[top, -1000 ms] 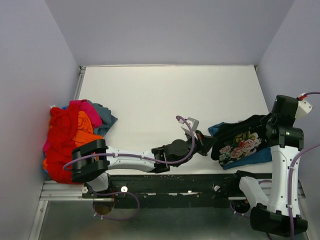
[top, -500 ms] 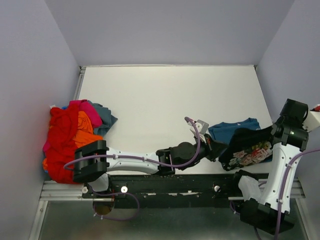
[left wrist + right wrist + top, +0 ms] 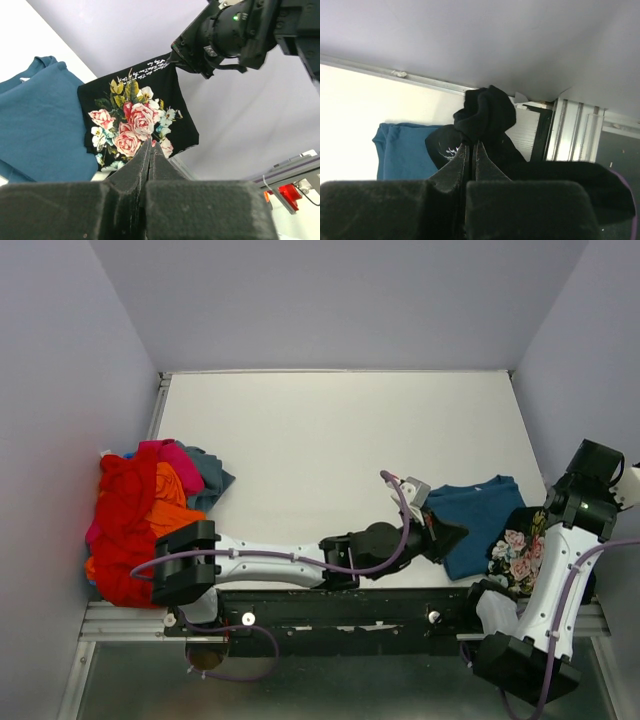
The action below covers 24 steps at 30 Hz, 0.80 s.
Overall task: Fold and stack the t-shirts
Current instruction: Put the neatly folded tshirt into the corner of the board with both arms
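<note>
Far left of the top view, against the left edge of the table: a loose, unfolded pile of t-shirts. In it, a red one outermost, an orange one beside it, a pink one toward the top and a grey-blue one poking out on the right. Well apart from both grippers.

Across the lower middle, stretched low along the near edge from a base at lower left: the left arm, reaching rightward. At its end, the left gripper, jaws pressed fully together. From the wrist view, tips overlapping the lower hem of the black rose-print shirt. From above, a strip of teal visible between the tips and that shirt, so no catch of cloth to be made out.

Right of centre, lying flat on the table toward its lower right corner: the teal-blue shirt, collar toward the top of the frame, its left edge under the left gripper.

Further right, hanging past the table's lower right corner and overlapping the teal-blue shirt's right edge in the top view: the black rose-print shirt again, roses facing outward. Pinched at an upper corner by the right gripper, jaws closed to a sliver on a bunched wad of black cloth.

Far right, rising from its base at lower right: the right arm.
</note>
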Each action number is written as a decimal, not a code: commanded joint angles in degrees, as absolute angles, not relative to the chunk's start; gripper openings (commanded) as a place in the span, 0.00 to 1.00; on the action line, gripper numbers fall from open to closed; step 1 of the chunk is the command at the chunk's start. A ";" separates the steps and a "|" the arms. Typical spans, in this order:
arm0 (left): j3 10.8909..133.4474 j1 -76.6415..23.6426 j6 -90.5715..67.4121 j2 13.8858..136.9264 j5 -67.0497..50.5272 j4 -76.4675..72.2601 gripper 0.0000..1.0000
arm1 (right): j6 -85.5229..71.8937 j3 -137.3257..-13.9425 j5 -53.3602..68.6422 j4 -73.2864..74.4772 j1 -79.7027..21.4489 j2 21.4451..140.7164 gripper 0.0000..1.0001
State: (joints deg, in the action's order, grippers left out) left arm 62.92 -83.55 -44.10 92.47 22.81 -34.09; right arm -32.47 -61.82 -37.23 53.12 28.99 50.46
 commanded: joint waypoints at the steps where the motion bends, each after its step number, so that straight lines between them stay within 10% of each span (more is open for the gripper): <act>1: 66.00 -77.71 -48.76 99.74 15.94 -33.83 0.02 | -31.90 -60.82 -34.54 47.90 29.36 49.39 0.01; 16: 85.12 -60.38 -51.77 120.03 -18.61 -36.57 0.52 | -30.50 -65.92 -19.60 47.46 29.35 51.68 0.01; 24: 96.16 -59.94 -50.89 129.55 -22.86 -20.67 0.55 | -31.91 -61.35 -19.96 44.74 29.36 50.80 0.01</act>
